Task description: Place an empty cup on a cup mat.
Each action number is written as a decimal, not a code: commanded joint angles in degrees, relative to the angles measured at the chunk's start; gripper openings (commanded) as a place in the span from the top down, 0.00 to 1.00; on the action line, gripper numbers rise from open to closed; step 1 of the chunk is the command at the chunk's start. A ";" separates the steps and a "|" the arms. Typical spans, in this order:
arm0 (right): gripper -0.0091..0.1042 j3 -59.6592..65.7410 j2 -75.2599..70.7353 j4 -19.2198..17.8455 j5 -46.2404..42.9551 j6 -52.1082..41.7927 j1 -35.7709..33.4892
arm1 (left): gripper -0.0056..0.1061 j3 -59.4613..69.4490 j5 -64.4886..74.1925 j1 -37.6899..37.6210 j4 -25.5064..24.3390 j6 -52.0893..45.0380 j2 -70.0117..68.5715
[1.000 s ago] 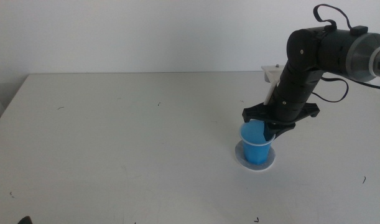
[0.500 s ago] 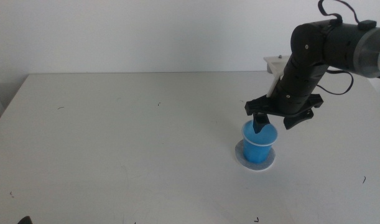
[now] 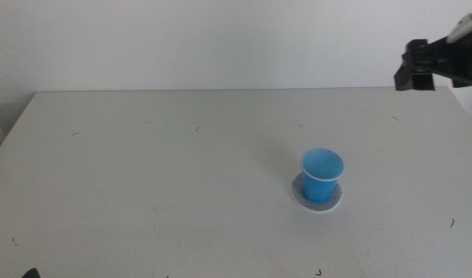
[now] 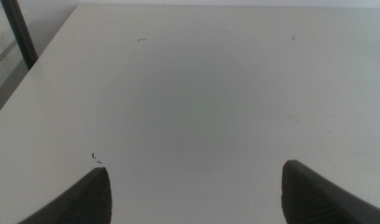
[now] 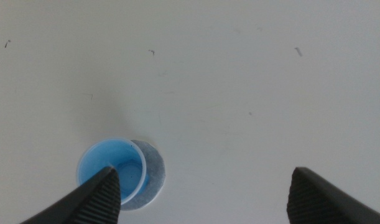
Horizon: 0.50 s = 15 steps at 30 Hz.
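Observation:
The blue cup (image 3: 322, 174) stands upright and empty on the grey cup mat (image 3: 338, 199), right of the table's middle. In the right wrist view the cup (image 5: 112, 172) sits on the mat (image 5: 153, 179), covering part of it, with nothing holding it. My right gripper (image 3: 415, 66) is high above the table's far right edge, well clear of the cup; its jaws stand wide open and empty in its own view (image 5: 202, 208). My left gripper (image 4: 193, 199) is open and empty over bare table, and only a dark tip shows at the middle view's bottom left.
The white table (image 3: 158, 177) has small dark specks. Its left edge and a dark post (image 4: 18, 34) show in the left wrist view. A white wall stands behind the table.
My right gripper opened, let go of the cup, and pulled up and away to the far right. The cup stays standing on the mat.

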<state>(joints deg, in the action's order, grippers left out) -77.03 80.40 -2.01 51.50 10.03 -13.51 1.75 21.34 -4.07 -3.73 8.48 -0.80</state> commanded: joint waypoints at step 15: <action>0.19 28.95 -39.21 -4.45 -13.78 -5.53 2.41 | 0.01 -0.34 -3.84 0.06 -0.02 0.62 -0.26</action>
<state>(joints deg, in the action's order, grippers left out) -49.65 43.69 -5.58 43.54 7.67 -11.50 1.75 21.34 -4.07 -3.73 8.48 -0.80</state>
